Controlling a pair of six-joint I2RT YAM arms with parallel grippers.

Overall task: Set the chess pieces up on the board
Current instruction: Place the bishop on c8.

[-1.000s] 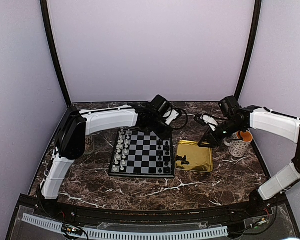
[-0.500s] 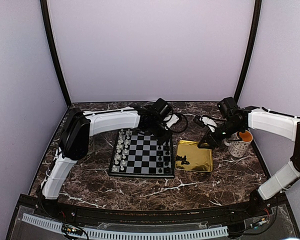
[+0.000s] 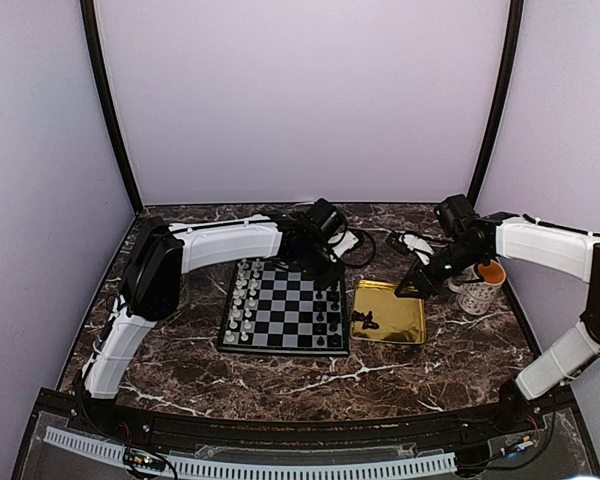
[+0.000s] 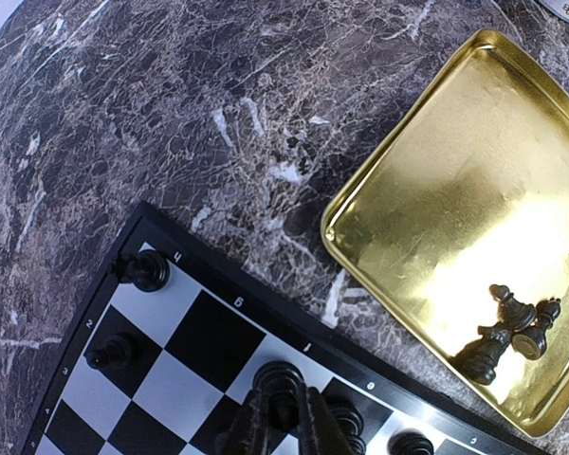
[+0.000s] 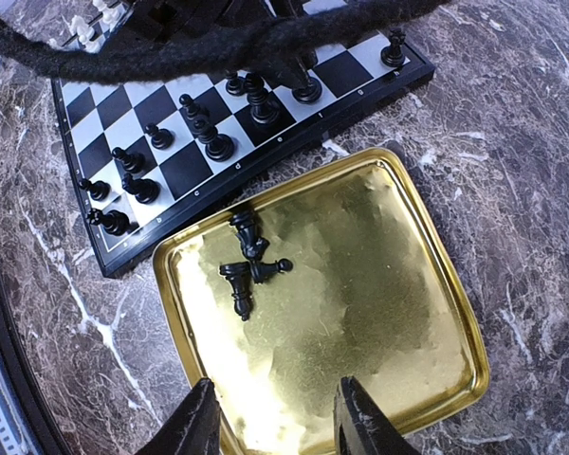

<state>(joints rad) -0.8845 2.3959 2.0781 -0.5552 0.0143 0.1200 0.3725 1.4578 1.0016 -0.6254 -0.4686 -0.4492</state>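
Over board (image 4: 218,332), left fingers (image 4: 249,428) pinch black piece (image 4: 281,377); right fingers (image 5: 197,422) apart above tray (image 5: 379,313)

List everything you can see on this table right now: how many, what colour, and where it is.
board: one, black and pale grey, middle of the table
pale chess pieces: two rows, too small to count, along the board's left side
black chess pieces: many, standing, along the board's side nearest the tray
loose black pieces: about three, lying in the tray near the board
tray: one, gold, right of the board
mugs: seemingly two, white, something orange at one, right of the tray
table: one, dark marble
left gripper: black, closed on one black chess piece standing on the board
right gripper: black, open, empty, over the tray
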